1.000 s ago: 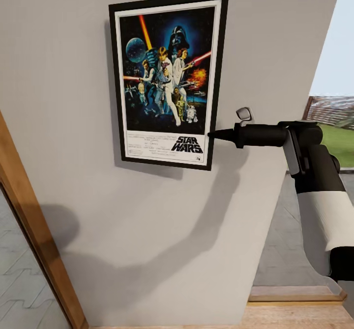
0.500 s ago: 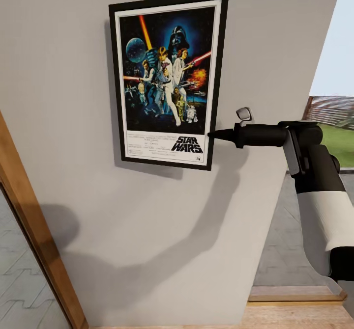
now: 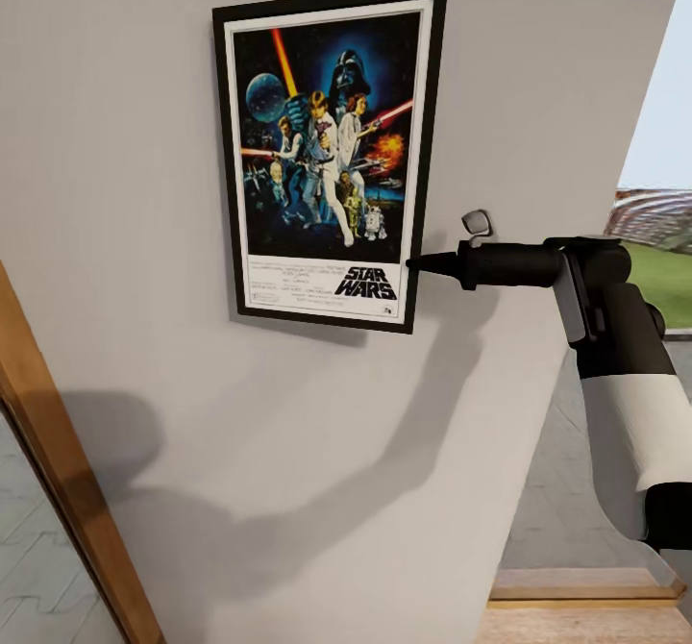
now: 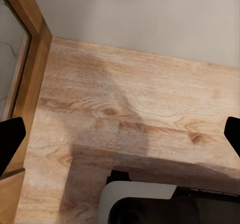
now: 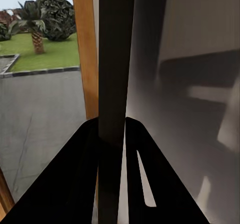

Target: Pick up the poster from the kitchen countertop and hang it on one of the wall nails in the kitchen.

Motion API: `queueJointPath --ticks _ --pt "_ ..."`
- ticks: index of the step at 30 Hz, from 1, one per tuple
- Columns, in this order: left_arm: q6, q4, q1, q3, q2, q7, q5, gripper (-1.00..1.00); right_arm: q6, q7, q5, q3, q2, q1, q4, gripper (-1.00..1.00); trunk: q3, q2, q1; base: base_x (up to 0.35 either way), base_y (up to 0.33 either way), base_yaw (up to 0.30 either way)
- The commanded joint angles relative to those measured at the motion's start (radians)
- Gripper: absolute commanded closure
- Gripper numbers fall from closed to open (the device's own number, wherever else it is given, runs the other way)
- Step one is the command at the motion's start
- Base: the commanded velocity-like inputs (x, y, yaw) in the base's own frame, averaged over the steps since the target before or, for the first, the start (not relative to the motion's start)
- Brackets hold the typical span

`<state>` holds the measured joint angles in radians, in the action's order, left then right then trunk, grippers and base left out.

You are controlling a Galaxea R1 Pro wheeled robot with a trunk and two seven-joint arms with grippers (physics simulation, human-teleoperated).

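Observation:
The poster [image 3: 327,154], black-framed with a white border and "STAR WARS" lettering at the bottom, is held upright just in front of the grey wall [image 3: 144,384]. My right gripper [image 3: 415,262] reaches in from the right and is shut on the lower right edge of the frame. In the right wrist view the frame edge [image 5: 116,58] runs straight between the two black fingers [image 5: 82,154]. My left gripper [image 4: 120,134] hangs open over the wooden floor [image 4: 150,98], holding nothing. Any wall nail is hidden behind the poster. The kitchen countertop is out of view.
A wooden door frame [image 3: 58,471] slants along the left of the wall. To the right, past the wall's end, an opening gives onto grey paving and a lawn [image 3: 668,279]. A wooden threshold [image 3: 586,586] lies at the wall's foot.
I have moved slightly closer to the wall, so the door frame sits a little further left and the threshold a little lower and further right. The poster and my right gripper keep their places relative to each other.

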<state>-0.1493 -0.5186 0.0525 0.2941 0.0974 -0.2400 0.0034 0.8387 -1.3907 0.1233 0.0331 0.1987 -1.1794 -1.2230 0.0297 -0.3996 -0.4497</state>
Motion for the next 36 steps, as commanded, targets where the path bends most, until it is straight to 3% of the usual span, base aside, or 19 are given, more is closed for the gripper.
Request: queueJointPath --ticks 1,36 --pt "-0.001 -0.001 0.001 0.005 -0.002 -0.008 0.001 -1.0 0.01 -0.001 0.007 0.002 0.001 0.0 0.0 1.0 0.0 -0.001 0.0 0.0 0.0 0.0" --pt "-0.001 0.0 0.003 0.005 -0.001 -0.01 0.004 -1.0 0.008 0.0 0.007 0.002 0.008 0.0 0.0 1.0 0.0 -0.001 0.0 0.0 0.0 0.0"
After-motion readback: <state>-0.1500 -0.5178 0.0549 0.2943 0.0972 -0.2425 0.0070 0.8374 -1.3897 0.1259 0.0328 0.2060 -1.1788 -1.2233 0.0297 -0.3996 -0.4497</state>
